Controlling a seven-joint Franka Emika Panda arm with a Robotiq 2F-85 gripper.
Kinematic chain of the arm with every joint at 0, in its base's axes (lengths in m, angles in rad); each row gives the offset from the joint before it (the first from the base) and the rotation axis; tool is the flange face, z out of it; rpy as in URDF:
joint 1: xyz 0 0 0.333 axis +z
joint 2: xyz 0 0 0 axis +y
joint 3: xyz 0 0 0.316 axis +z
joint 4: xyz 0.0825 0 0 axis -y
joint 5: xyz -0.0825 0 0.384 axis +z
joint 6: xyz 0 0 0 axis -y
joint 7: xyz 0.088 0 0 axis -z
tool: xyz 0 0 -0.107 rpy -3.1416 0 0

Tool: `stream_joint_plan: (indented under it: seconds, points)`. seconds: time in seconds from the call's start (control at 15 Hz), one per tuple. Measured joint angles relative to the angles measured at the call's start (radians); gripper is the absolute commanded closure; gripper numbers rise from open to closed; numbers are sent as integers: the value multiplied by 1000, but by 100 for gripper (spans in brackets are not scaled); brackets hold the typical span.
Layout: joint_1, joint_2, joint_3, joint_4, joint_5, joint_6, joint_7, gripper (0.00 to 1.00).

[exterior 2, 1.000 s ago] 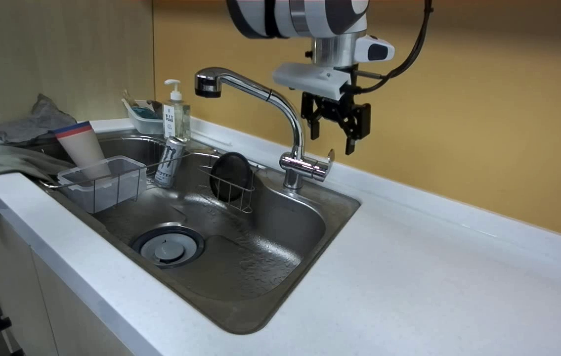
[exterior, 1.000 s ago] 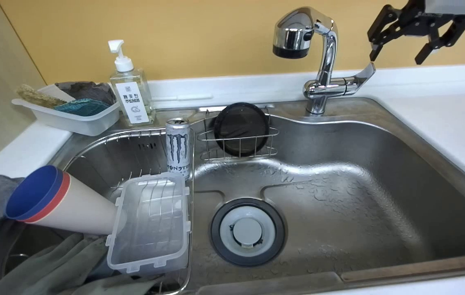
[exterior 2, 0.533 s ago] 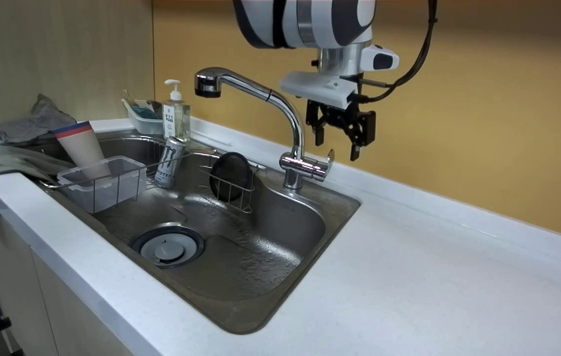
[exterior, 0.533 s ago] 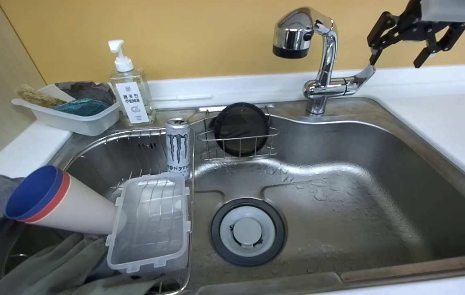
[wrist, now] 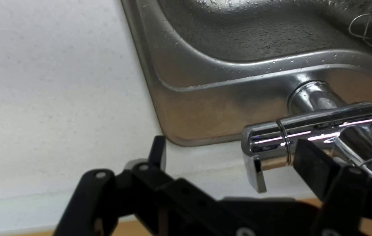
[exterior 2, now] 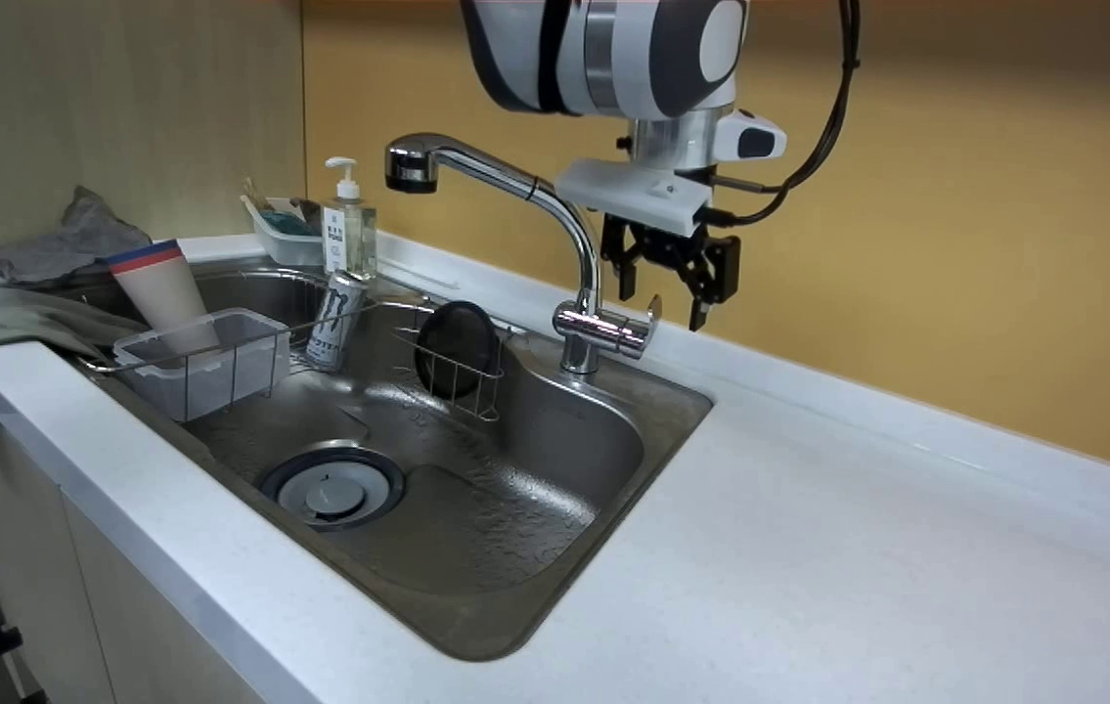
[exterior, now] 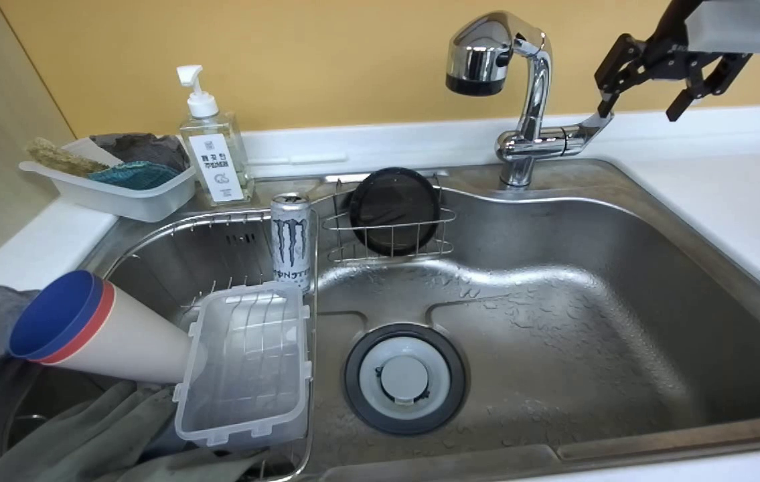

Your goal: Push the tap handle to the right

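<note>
Both exterior views: gripper (exterior: 639, 113) lowered over the past second, fingers (wrist: 157, 151) apart, empty; handle (wrist: 254, 174) unmoved by the back edge of the counter (exterior 2: 858, 489), shown between the fingers in the wrist view, contact unclear; approach seemingly near its end, rightward push outstanding.

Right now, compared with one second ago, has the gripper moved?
Yes, downward: in both exterior views the gripper is lower against the upright faucet stem, which has not shifted.
</note>
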Motion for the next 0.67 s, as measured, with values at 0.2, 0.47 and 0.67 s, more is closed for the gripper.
stream_joint_plan:
  seconds: [0.2, 0.47, 0.67]
  points:
    - [1, 17, -6, 4, 0, 31, -1, 0]
    - [4, 45, -27, 13, -2, 89, 2, 0]
    - [15, 61, -48, 18, -4, 118, 4, 0]
